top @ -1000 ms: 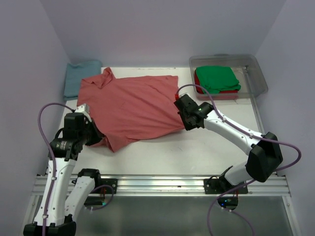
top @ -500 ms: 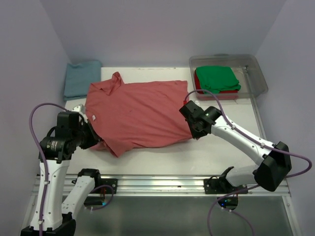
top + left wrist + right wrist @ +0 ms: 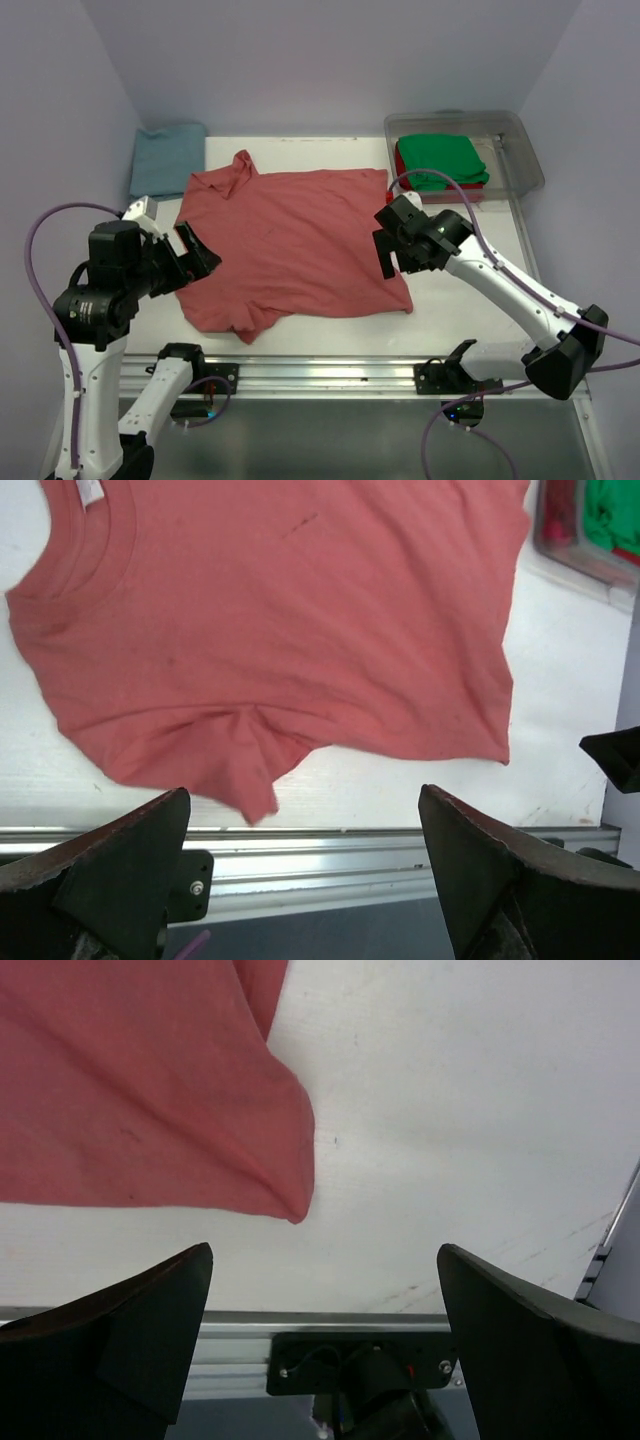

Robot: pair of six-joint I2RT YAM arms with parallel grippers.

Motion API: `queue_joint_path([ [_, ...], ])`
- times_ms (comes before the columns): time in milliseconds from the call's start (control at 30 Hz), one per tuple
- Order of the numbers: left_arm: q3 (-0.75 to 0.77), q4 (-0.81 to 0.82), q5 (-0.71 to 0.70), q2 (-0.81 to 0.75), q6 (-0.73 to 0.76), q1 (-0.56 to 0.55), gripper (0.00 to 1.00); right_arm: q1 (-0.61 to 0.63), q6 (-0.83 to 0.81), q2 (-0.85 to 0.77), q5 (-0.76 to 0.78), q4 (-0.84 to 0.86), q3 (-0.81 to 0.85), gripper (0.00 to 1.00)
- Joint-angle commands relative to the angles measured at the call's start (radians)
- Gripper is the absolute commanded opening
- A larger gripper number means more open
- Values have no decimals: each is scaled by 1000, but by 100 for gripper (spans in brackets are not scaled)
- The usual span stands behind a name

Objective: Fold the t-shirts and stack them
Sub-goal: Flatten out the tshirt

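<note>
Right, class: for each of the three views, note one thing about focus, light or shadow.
Top external: soft, even light, salmon-red t-shirt sharp, only faint shadows. Left wrist: left gripper looms dark and soft-edged, shirt behind it crisp. Right wrist: right gripper a dark blur, white table bright, nearly washed out.

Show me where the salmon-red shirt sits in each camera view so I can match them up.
Top external: the salmon-red shirt lies spread flat in the centre, neck to the left.
Left wrist: it fills the upper frame, collar at top left.
Right wrist: only its hem corner shows, upper left.
Shared landmark: the aluminium rail along the near edge, at the bottom of every view.
</note>
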Motion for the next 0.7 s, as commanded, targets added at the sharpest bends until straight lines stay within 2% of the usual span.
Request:
queue_joint_path([
  [0,67,47,-3,29,17,-4,100,2,1,-49,103,27,118,99],
  [100,69,119,-45,40,31,-4,100,0,-31,-25,172,94,169,99],
  [200,-41,303,-85,40,50,-4,100,-4,-87,36,195,202,191,99],
  [333,-135,513,-73,97,64,-4,100,-52,-140,122,163,341,237,99],
  [400,-152,643,-59,156,90,-4,100,-116,-153,158,100,384,263,99],
  [433,-149,673,-60,184,103,-4,100,-163,-164,196,88,425,270,94],
  [467,-140,696,-56,244,110,-4,100,-185,-164,216,85,433,302,84],
  [500,-114,736,-43,276,119,-4,100,-204,-164,237,88,435,322,68],
  [533,-101,757,-14,304,127,-7,98,-221,-164,277,94,455,336,14],
  [567,-89,774,-8,353,130,-9,92,-242,-157,296,106,456,367,0],
  [667,-77,854,-7,423,144,-44,81,-265,-170,349,108,498,396,0],
])
